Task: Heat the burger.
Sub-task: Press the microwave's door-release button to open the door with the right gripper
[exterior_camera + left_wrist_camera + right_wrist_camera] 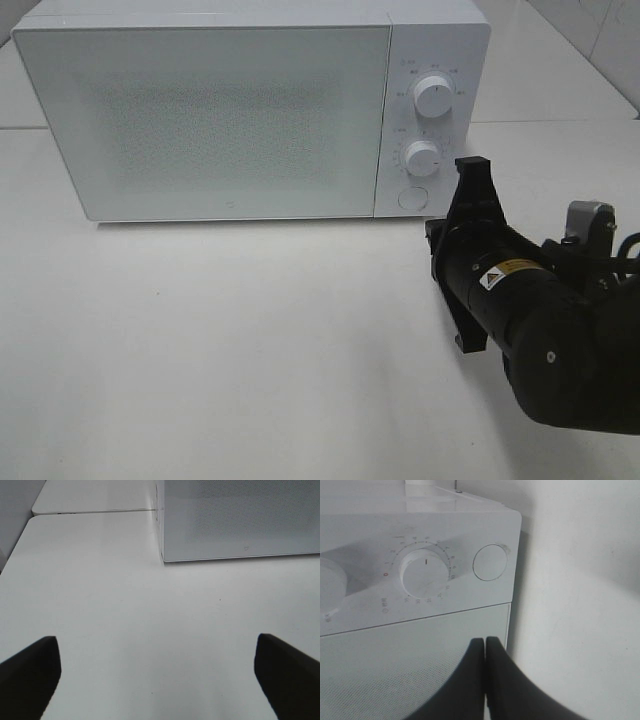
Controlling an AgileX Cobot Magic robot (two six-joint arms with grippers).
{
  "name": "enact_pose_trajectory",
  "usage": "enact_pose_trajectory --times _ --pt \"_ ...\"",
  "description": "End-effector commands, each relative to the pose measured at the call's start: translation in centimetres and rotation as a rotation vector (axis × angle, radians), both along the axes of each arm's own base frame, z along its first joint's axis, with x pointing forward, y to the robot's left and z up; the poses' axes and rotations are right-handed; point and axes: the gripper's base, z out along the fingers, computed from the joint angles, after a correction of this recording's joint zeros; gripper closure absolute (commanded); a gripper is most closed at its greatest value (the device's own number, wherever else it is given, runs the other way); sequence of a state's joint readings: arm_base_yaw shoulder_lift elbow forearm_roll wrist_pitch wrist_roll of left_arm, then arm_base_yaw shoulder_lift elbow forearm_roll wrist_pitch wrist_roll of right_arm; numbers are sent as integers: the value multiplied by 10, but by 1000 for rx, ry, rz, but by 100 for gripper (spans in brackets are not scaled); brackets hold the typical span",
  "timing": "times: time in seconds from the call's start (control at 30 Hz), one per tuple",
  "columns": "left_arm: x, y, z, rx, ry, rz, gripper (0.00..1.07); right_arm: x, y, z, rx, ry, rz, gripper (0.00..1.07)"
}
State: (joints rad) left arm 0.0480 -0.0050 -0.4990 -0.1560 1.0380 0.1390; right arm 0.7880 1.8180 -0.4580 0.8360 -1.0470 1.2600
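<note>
- Jaws on the right gripper (485, 641) are clenched flat together with nothing between them. They form a single blunt tip, which suits pushing better than pinching.
- Left gripper (155, 645) hangs released and wide above the bare table (250, 340), well away from the controls. It is best left parked there.
- Ahead of the clenched tip, at the foot of the microwave's (230, 30) control panel, sits the round button (490, 562). Pressing it looks like the step in hand.
- Line the tip up with the button's centre first, then push straight in. An off-centre push would slide across the smooth face.
- The lower dial (425, 575) is just beside the button, so keep the approach low to avoid nudging it. The upper dial (434, 98) is further up and not at risk.
- The frosted door (200, 120) is closed, so allow room for it to swing if it releases.
- The burger appears in no view. Whether it sits behind that door cannot be told.
</note>
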Motion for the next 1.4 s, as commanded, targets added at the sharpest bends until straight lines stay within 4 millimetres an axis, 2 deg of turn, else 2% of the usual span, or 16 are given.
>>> enact_pose_trajectory --times 0.03,0.23,0.47,0.87,1.03,1.2,1.4 --pt "-3 -1 0 -9 -26 4 9 12 8 -5 20 4 4 107" --pt "-3 -1 0 -9 -26 4 9 28 16 -13 23 23 0 107" --pt "-3 -1 0 -9 -26 4 9 49 13 -12 26 19 -33 107" --pt "-3 -1 0 -9 -26 4 9 82 13 -25 28 42 -82 107" --pt "-3 -1 0 -9 -26 4 9 89 13 -35 23 68 -92 107" --pt "-3 -1 0 -9 -26 4 9 97 9 -32 27 54 -114 107" --pt "-3 -1 0 -9 -26 4 9 104 10 -39 28 75 -111 107"
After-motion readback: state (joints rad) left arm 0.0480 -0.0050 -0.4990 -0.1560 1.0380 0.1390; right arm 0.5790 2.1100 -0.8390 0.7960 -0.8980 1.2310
